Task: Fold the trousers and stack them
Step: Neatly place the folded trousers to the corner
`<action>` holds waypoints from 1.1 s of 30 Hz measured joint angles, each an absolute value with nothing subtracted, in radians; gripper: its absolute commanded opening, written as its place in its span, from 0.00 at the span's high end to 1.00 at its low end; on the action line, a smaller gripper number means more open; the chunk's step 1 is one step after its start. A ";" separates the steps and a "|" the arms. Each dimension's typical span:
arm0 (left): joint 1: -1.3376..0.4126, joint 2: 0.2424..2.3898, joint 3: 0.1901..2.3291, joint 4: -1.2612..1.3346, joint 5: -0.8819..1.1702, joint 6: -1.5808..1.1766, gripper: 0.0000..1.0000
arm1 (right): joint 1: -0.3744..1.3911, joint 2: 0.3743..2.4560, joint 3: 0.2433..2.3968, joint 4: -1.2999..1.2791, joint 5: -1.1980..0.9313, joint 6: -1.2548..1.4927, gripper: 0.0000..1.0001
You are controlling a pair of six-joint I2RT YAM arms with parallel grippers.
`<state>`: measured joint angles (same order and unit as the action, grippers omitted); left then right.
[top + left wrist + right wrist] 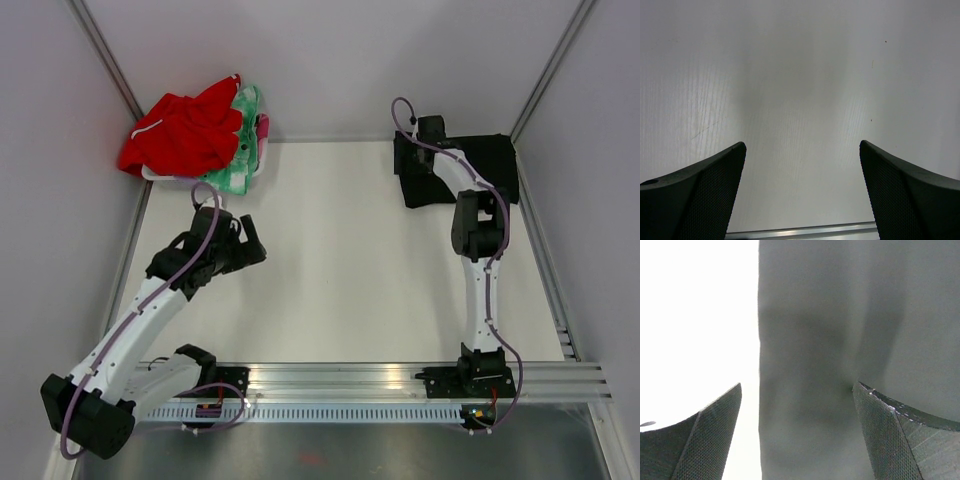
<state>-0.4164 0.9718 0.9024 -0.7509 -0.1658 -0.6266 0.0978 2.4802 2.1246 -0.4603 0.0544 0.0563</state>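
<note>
Two wide-spread, empty sets of jaws, one per arm. Plain black soft-fabric trousers [495, 160]: folded into a compact block at the far right corner of the flat white table [340, 260], close to the right wall. Right gripper [412, 145]: poised at that block's left edge, jaws fully apart, clasping nothing. Seen from the right wrist camera [797, 440]: one finger [700, 440] over bare white table [695, 315], the other over dark cloth [840, 315], with the straight fabric edge running between them; a small pucker at that fingertip, firm contact hard to confirm. Left gripper [250, 238]: well apart from the trousers, over the left half of the table, jaws equally wide [802, 195] with only bare tabletop [800, 75] between them. Heaped at the far left corner: crumpled red garment with white trim [180, 130], touching green-and-pink patterned cloth [245, 150] on its right.
</note>
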 measured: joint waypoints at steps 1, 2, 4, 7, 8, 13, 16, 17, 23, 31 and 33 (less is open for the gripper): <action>-0.414 0.973 0.913 -0.751 -0.166 -0.626 0.00 | 0.104 2.451 2.104 -0.473 0.016 0.060 0.02; -0.410 0.974 0.925 -0.749 -0.163 -0.625 0.00 | 0.112 2.415 2.082 -0.481 -0.015 0.062 0.02; -0.396 0.975 0.946 -0.718 -0.152 -0.619 0.00 | 0.139 2.307 2.020 -0.485 -0.062 0.068 0.02; -0.353 0.974 0.966 -0.650 -0.120 -0.613 0.00 | 0.183 2.112 1.938 -0.463 -0.117 0.086 0.02; -0.330 0.975 0.973 -0.629 -0.097 -0.609 0.00 | 0.197 2.034 1.913 -0.442 -0.138 0.097 0.02; -0.226 1.000 1.036 -0.561 -0.006 -0.571 0.00 | 0.205 1.660 1.786 -0.351 -0.224 0.163 0.02; -0.203 1.015 1.077 -0.543 0.038 -0.544 0.00 | 0.191 1.468 1.637 -0.306 -0.238 0.197 0.02; -0.199 1.017 1.090 -0.540 0.057 -0.533 0.00 | 0.189 1.424 1.588 -0.299 -0.239 0.204 0.02; -0.198 0.936 1.058 -0.521 0.126 -0.492 0.00 | 0.190 1.179 1.206 -0.308 -0.213 0.258 0.02; -0.198 0.724 0.928 -0.544 0.142 -0.461 0.00 | 0.190 0.952 0.978 -0.353 -0.177 0.314 0.02; -0.198 0.706 0.918 -0.549 0.142 -0.453 0.00 | 0.190 0.910 0.955 -0.344 -0.174 0.319 0.02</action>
